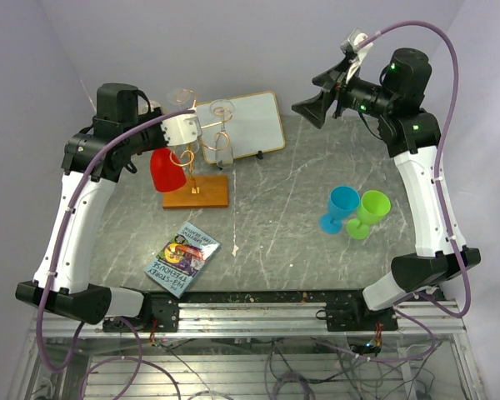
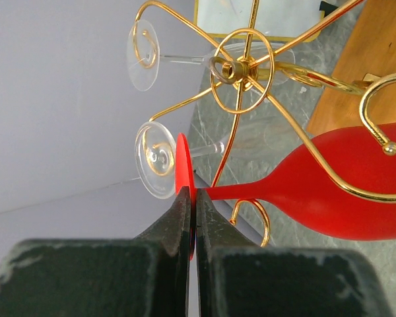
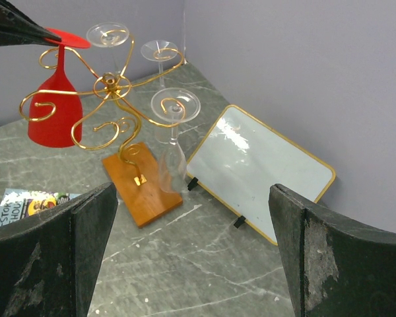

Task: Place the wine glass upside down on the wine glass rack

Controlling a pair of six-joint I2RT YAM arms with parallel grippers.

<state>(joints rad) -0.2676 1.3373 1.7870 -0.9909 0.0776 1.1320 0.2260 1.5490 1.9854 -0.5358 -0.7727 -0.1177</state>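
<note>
The red wine glass [image 1: 167, 171] hangs upside down at the left side of the wine glass rack [image 3: 109, 82], over the far-left part of the worktop [image 1: 275, 192]. Its foot [image 3: 69, 37] is on top, its stem [image 3: 59, 61] runs straight down and its bowl [image 3: 53, 115] is well clear of the stone surface, so its long axis is upright.

The left gripper [image 2: 190, 198] has its fingers pressed together on the rim of the foot, one against each flat face. The disc lies in line with the fingers and the stem leaves them crosswise, off to the right in the left wrist view.

The rack's gold wires lie close around the glass. One crosses in front of the bowl and curls up beside it, and a smaller curl lies just beside the stem near the foot. From the right wrist view the foot seems to sit just above the curls with the stem between them, but the pictures do not show whether it bears on the wire. Any release turns on that.

Three clear glasses [image 3: 175, 105] hang on other arms. The rack's wooden base [image 1: 197, 192] lies near the far edge, left of centre.

The right gripper [image 1: 311, 107] is raised over the far-right corner with its jaws spread wide and nothing between them, so the left arm is by far the nearer.
</note>
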